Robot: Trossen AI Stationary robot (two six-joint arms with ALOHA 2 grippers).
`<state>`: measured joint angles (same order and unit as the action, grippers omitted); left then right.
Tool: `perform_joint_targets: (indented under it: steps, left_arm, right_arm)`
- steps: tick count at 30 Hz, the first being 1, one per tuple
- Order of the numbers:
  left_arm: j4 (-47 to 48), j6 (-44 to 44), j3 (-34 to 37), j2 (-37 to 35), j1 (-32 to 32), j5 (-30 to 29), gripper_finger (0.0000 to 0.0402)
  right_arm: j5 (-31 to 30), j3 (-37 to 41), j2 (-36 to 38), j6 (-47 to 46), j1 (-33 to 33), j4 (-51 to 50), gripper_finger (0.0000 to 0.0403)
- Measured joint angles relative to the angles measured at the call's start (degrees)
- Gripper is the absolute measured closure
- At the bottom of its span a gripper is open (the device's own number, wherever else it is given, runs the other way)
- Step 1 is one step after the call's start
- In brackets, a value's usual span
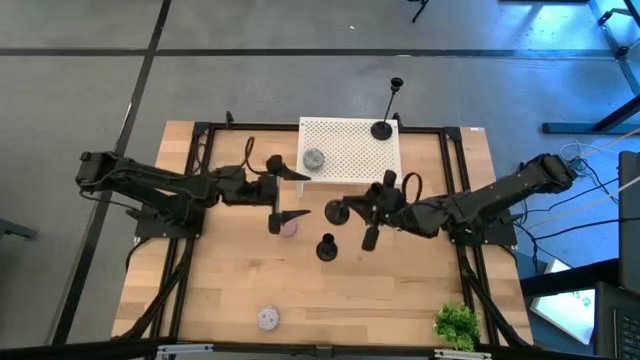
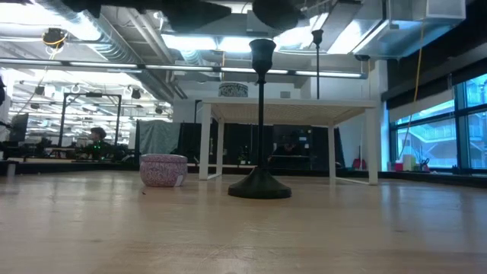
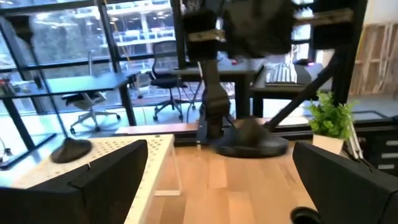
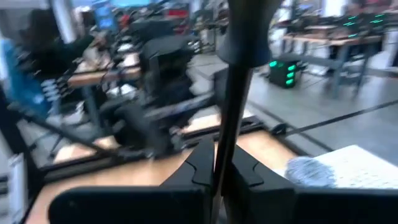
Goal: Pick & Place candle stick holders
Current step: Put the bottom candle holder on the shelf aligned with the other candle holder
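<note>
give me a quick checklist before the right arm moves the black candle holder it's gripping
1. Right gripper shut on black thin-stemmed candle stick holder: ok.
2. Held holder lifted off the wooden table: ok.
3. Left gripper open, holding nothing: ok.
4. Tall black holder already upright on white perforated stand: ok.
5. Third black holder standing free on the table: ok.
6. Grey disc takes up part of the stand: not ok.

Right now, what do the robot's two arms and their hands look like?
Both arms are dark, near-black jointed links on black bases, with black cables looping beside each wrist. The left hand ends in two long, tapering black fingers, broad and flat-faced seen from its wrist. The right hand has the same black build, its fingers showing angular, notched inner faces. No markings are legible.
</note>
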<state>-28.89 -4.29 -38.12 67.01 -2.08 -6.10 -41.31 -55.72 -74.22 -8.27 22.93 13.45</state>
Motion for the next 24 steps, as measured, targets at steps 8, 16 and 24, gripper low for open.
perform_joint_targets:
  steps: [8,16,24]
  left_arm:
    - [0.0,-9.2,-6.4,8.6,-5.8,-15.8,0.0002]
    - [-1.9,-19.3,-12.6,17.4,-9.9,-30.0,0.0002]
    - [-7.4,-21.9,-13.4,20.4,-11.5,-30.4,0.001]
  right_arm:
    - [-6.1,0.0,-0.5,0.1,-2.1,-1.1,0.0392]
    - [-9.9,0.0,-4.0,0.2,-3.0,-0.2,0.0392]
    - [-9.7,0.0,-4.6,1.4,-3.4,1.2,0.0392]
